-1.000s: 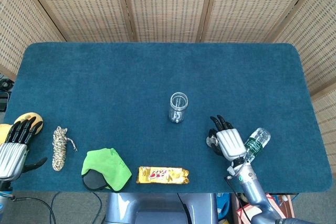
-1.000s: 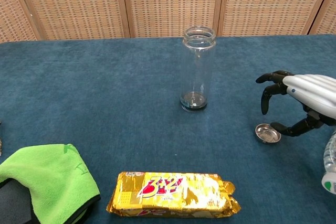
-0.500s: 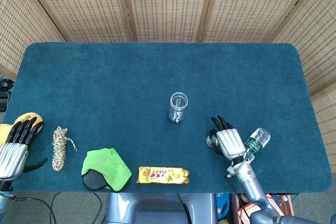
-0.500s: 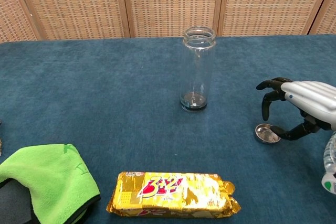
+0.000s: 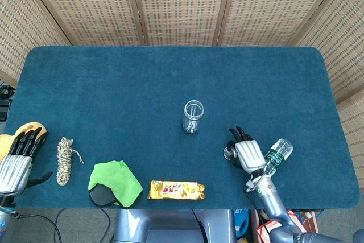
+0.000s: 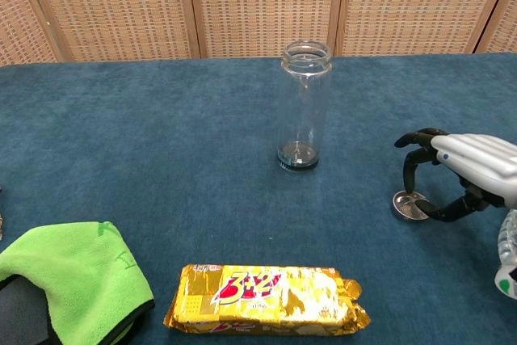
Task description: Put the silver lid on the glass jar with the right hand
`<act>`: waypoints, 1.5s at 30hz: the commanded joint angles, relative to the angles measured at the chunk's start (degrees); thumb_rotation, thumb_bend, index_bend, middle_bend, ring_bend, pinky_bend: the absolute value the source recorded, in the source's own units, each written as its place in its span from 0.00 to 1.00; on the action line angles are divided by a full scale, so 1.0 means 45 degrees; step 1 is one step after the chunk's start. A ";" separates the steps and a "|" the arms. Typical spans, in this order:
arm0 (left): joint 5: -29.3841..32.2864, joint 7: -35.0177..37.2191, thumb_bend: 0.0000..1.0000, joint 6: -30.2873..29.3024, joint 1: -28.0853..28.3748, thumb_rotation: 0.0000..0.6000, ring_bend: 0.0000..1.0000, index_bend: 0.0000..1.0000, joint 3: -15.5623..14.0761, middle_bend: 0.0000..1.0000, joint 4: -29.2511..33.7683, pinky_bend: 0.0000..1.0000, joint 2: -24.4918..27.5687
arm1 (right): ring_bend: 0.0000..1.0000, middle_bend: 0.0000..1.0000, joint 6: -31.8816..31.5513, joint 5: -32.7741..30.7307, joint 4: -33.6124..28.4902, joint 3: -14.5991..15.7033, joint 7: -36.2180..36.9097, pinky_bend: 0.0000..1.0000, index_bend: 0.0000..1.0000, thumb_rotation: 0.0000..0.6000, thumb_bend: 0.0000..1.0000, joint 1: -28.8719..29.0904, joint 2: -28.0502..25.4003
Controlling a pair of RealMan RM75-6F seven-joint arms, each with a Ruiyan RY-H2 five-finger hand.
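Observation:
The clear glass jar (image 5: pixel 193 116) (image 6: pixel 304 107) stands upright and uncapped near the table's middle. The small silver lid (image 6: pixel 409 204) (image 5: pixel 229 152) lies flat on the blue cloth to the jar's right and nearer the front. My right hand (image 6: pixel 467 172) (image 5: pixel 247 153) hangs low over the lid with its fingers (image 6: pixel 412 169) curved down. One fingertip meets the lid's far rim and the thumb sits by its near rim. The lid still rests on the table. My left hand (image 5: pixel 17 157) lies at the table's left edge, fingers apart, holding nothing.
A plastic water bottle (image 5: pixel 277 153) lies just right of my right hand. Along the front edge are a gold biscuit pack (image 6: pixel 262 298), a green cloth (image 6: pixel 73 274) and a coiled rope (image 5: pixel 65 160). A yellow object (image 5: pixel 33 128) sits by my left hand.
My right hand has sunk lower and its fingers have curled in around the lid. The lid and jar have not moved. The left hand stays put.

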State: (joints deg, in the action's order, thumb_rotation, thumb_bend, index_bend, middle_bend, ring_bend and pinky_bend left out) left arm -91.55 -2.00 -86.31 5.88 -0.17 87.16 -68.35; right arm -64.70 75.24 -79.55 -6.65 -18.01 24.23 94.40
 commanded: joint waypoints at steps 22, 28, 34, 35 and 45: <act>0.0015 -0.0008 0.17 0.0044 0.0034 1.00 0.00 0.00 -0.0012 0.00 -0.0017 0.00 -0.0027 | 0.00 0.23 0.0190 -0.0013 0.1104 0.0067 0.0569 0.31 0.59 1.00 0.56 0.0233 0.0637; 0.0007 0.0011 0.17 0.0051 0.0044 1.00 0.00 0.00 -0.0016 0.00 -0.0025 0.00 -0.0026 | 0.00 0.23 0.0209 -0.0083 0.1152 0.0037 0.0565 0.31 0.60 1.00 0.56 0.0253 0.0642; 0.0000 0.0026 0.17 0.0052 0.0046 1.00 0.00 0.00 -0.0027 0.00 -0.0039 0.00 -0.0033 | 0.00 0.23 0.0170 -0.0072 0.1111 0.0037 0.0551 0.31 0.61 1.00 0.56 0.0268 0.0647; 0.0003 0.0030 0.17 0.0053 0.0049 1.00 0.00 0.00 -0.0024 0.00 -0.0042 0.00 -0.0032 | 0.00 0.23 0.0171 -0.0074 0.1105 0.0037 0.0545 0.31 0.61 1.00 0.56 0.0270 0.0643; 0.0024 0.0110 0.17 0.0010 0.0043 1.00 0.00 0.00 -0.0002 0.00 -0.0058 0.00 -0.0015 | 0.01 0.23 -0.0179 0.0010 0.0054 -0.0227 -0.0208 0.31 0.62 1.00 0.56 0.0404 -0.0028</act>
State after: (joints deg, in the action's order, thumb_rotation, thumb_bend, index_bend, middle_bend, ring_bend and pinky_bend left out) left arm -91.44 -1.51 -86.27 6.08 -0.18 86.89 -68.43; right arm -65.03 75.16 -78.21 -7.31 -18.10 25.88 95.08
